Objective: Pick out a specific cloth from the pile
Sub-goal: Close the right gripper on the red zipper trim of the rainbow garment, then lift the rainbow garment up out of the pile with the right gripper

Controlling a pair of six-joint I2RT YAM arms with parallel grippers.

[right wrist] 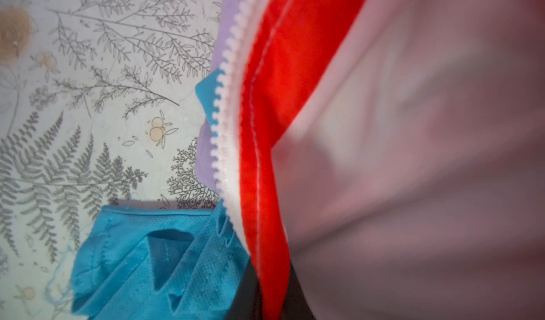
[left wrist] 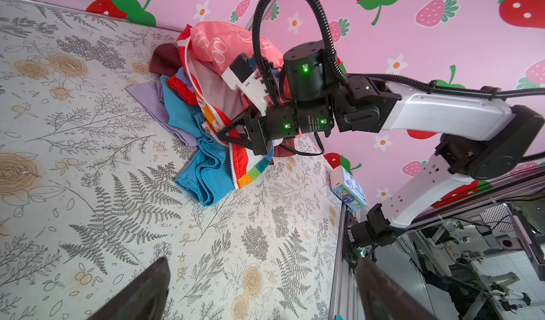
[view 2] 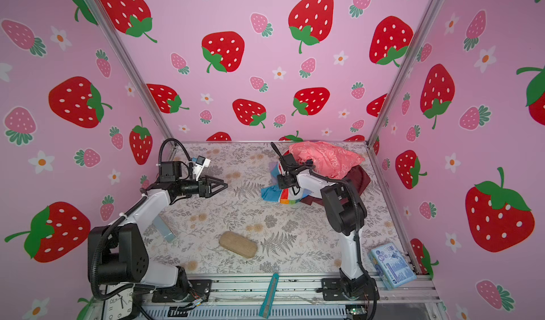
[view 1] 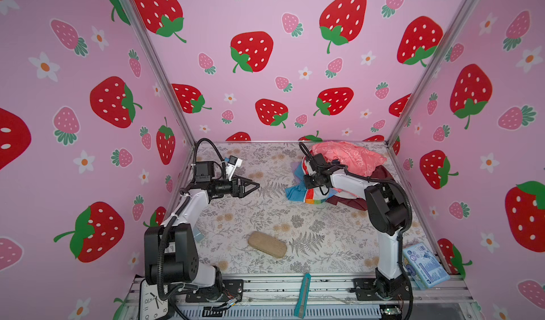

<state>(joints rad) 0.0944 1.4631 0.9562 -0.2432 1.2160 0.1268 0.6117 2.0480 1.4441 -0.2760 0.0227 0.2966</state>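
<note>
Hour numerals on clock [view 1: 149, 303], pack [view 1: 426, 267] print unreadable

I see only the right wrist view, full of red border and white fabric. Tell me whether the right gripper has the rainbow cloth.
Observer: The left wrist view shows the right gripper shut on the cloth, pinching its red border near the rainbow patches.
Operator: Report the left gripper.
Observer: The left gripper is open and holds nothing. It is above the floral tabletop, apart from the pile.
Operator: Say what tops the pile.
Observer: The salmon-pink printed cloth lies on top, behind the right arm's wrist.
</note>
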